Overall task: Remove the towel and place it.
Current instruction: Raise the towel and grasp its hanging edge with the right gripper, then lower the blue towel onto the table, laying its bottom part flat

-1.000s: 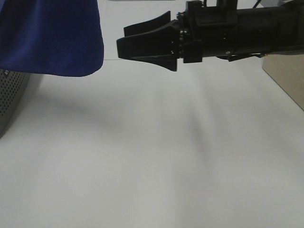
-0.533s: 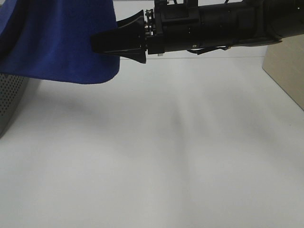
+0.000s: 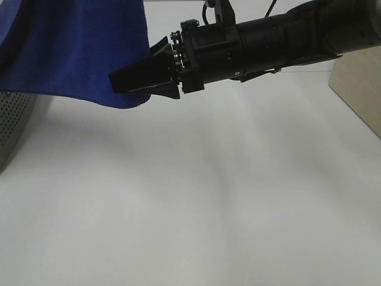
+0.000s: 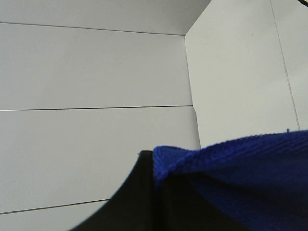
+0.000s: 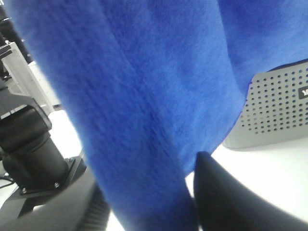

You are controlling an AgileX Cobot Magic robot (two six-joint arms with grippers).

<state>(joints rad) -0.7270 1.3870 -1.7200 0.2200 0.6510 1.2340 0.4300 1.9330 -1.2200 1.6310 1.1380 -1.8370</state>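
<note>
At towel edge, right arm outstretched.

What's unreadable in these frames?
- Right pincer: high view, tips overlap the towel; wrist view is filled with cloth. Grip unclear.
- Towel: cut off by the high view's top and left edges; no tag visible.
- Basket: only a perforated corner shows; rest off-frame.
- Left pincer: outside the high view; its wrist view shows dark closed fingertips and blue towel.

The towel is a deep blue, fuzzy cloth, hanging up in the air in loose folds, its bottom edge curving.
</note>
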